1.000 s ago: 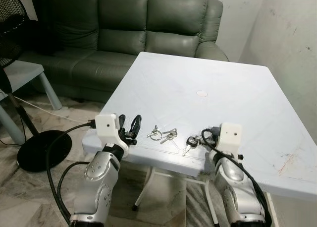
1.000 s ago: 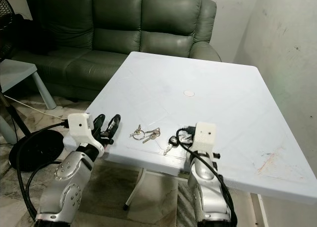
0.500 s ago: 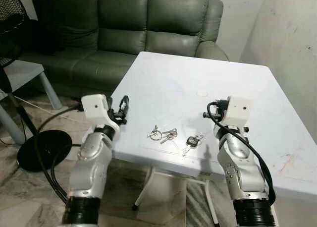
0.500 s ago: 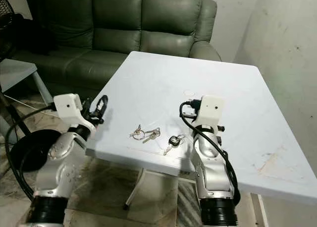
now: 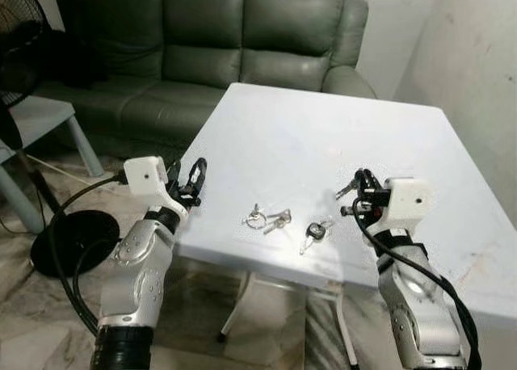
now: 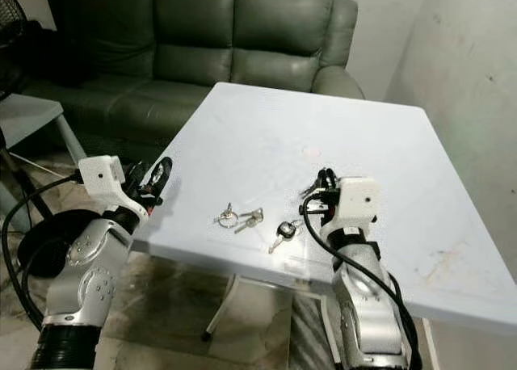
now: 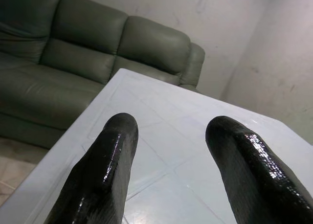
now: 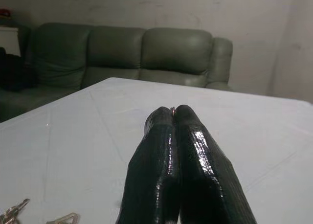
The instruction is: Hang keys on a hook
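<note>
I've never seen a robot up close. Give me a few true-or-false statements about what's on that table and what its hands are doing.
1. Two sets of keys lie on the white table. True: silver keys and a black-headed key.
2. The left gripper is holding keys. False: it is open and empty, at the table's left edge.
3. The right gripper is spread wide open. False: its fingers are pressed together, and a small key seems pinched at their tips.
4. A green sofa stands beyond the table. True.
</note>
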Robot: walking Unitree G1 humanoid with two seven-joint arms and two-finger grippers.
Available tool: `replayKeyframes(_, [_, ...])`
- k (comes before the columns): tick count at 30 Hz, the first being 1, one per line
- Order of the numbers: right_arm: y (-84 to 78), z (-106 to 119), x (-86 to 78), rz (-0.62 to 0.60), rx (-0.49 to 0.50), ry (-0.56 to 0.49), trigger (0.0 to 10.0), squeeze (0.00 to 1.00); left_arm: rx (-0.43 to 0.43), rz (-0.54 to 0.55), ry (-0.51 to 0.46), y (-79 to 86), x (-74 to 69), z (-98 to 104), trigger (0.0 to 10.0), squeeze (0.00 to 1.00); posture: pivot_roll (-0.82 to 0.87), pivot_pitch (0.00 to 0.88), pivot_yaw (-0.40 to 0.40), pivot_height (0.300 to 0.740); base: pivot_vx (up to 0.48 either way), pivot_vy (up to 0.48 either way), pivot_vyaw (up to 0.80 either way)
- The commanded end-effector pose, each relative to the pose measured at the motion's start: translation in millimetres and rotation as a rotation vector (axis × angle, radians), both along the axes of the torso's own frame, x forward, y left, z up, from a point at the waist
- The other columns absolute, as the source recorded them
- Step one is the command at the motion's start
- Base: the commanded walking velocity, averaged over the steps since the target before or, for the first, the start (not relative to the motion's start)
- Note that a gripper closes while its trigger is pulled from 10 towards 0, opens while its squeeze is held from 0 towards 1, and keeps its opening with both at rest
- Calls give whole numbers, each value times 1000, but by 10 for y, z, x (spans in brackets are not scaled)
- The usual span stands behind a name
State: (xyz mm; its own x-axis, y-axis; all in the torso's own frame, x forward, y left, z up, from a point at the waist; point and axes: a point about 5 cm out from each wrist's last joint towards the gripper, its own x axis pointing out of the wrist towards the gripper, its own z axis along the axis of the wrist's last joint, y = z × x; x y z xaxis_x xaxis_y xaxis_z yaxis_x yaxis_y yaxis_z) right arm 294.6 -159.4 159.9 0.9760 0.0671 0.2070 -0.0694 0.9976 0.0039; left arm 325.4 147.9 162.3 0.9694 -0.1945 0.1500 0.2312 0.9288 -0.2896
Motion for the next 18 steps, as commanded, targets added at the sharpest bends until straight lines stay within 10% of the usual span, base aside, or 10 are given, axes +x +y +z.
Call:
replayKeyframes(1, [25, 49, -40, 21, 11, -37, 10000, 0, -1, -21, -8, -21, -19, 23, 10000, 0, -14, 0, -36, 740, 0, 0, 0])
replayKeyframes(18, [-29, 20, 33, 18, -24, 4, 10000, 0, 10, -50, 1, -79, 18, 25, 10000, 0, -14, 0, -25, 740, 0, 0, -228])
